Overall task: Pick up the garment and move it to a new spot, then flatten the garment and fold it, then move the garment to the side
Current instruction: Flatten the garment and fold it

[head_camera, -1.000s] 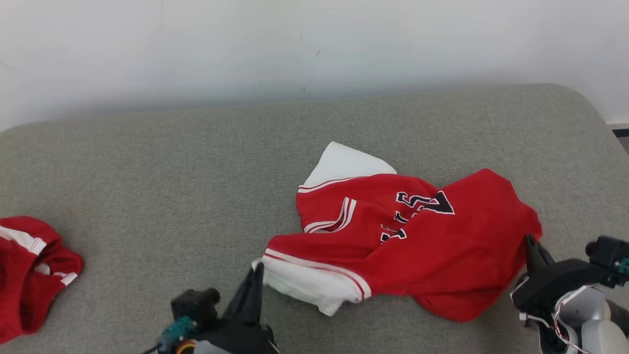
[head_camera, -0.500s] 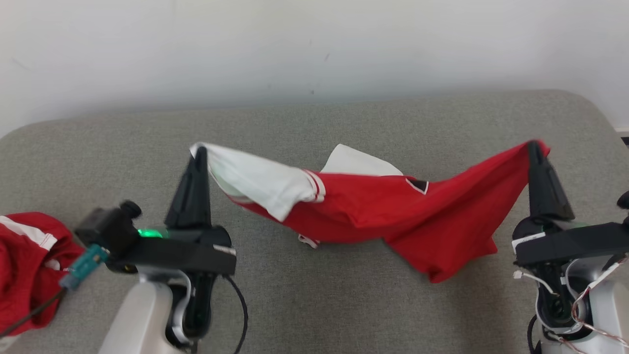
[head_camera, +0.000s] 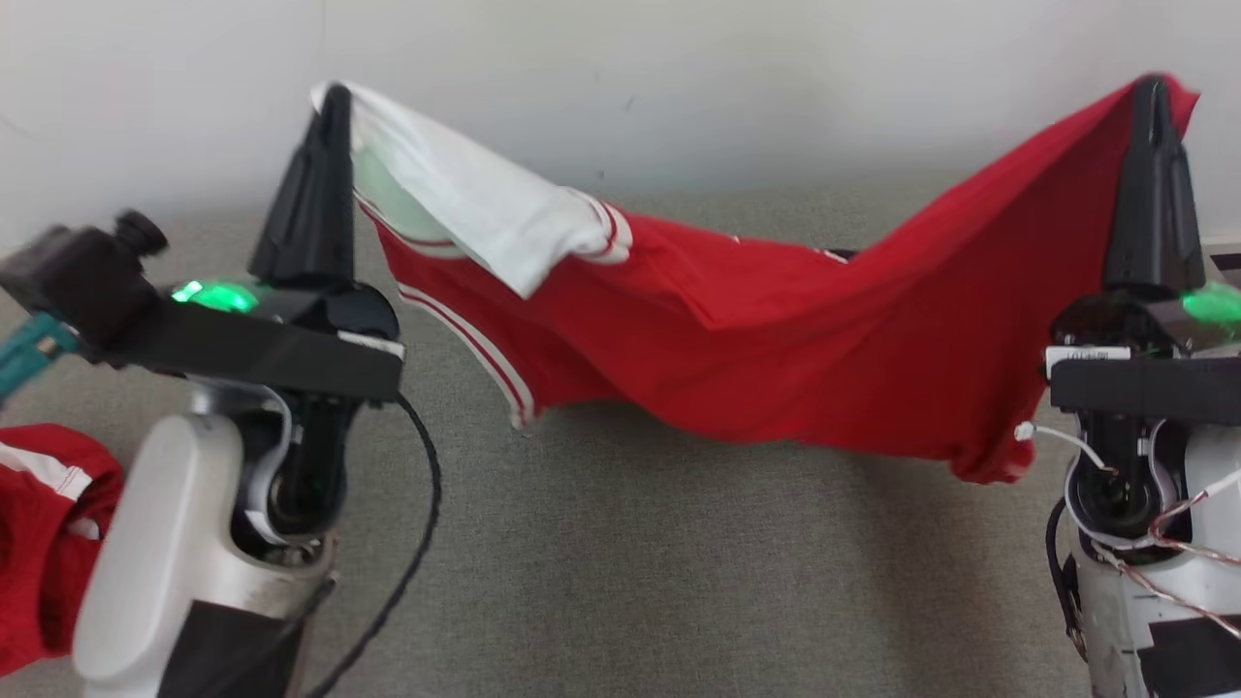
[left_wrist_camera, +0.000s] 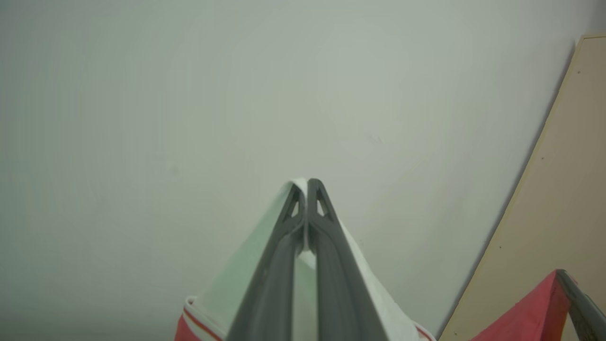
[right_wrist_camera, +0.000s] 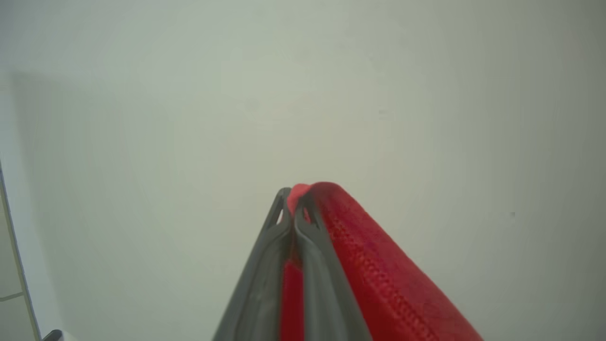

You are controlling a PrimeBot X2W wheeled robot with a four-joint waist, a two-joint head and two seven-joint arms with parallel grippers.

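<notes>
Both arms are higher than a second ago, and the red-and-white sports jersey [head_camera: 776,349] is up off the grey fabric cushion [head_camera: 630,582]. It sags between the left gripper [head_camera: 335,94] and right gripper [head_camera: 1152,85], each clamped on an edge. This is the pick-up step; next, carry it across and lower it evenly.

The grey woven-fabric surface [head_camera: 630,562] spreads wide across the head view, and its far edge meets a pale wall [head_camera: 620,78] toward 12 o'clock. At 8 o'clock a crumpled red cloth with white trim [head_camera: 39,543] lies on it, cut off by the frame's left edge.
</notes>
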